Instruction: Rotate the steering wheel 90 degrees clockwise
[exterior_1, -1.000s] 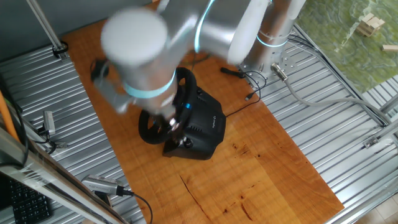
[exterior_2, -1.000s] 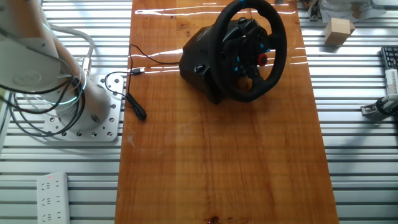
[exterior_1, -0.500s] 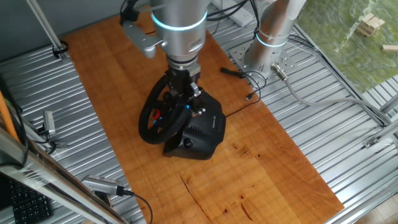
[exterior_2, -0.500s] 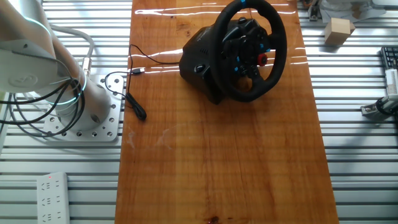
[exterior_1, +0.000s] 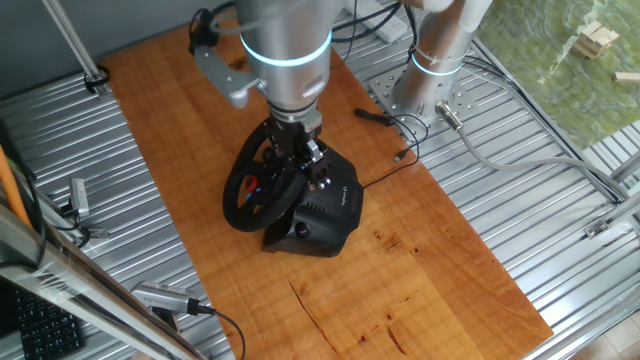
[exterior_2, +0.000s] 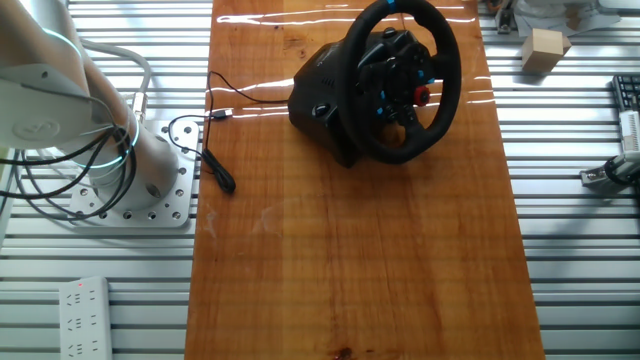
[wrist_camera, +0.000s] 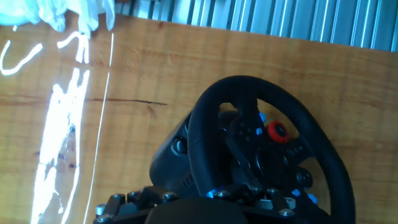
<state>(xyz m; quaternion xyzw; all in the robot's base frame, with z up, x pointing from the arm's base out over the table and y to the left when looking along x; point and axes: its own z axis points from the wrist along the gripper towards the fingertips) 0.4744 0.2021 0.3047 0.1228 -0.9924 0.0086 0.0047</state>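
Apart from a small logitech brand mark on the steering wheel's base housing, no legible text, brand, number or sign is found in any view. Coloured markings are seen on the hub of the black round thick-rimmed steering wheel (exterior_2: 405, 80), but they are too small to be read. A faint mark is noted on the grey robot base housing (exterior_2: 35, 128); it cannot be deciphered.

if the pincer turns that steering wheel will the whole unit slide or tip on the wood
Probably not tip: the steering wheel sits on a broad, boxy base lying flat on the table. It may slide a little; the wood looks glossy and no clamp is visible. The thick rim looks rigid.
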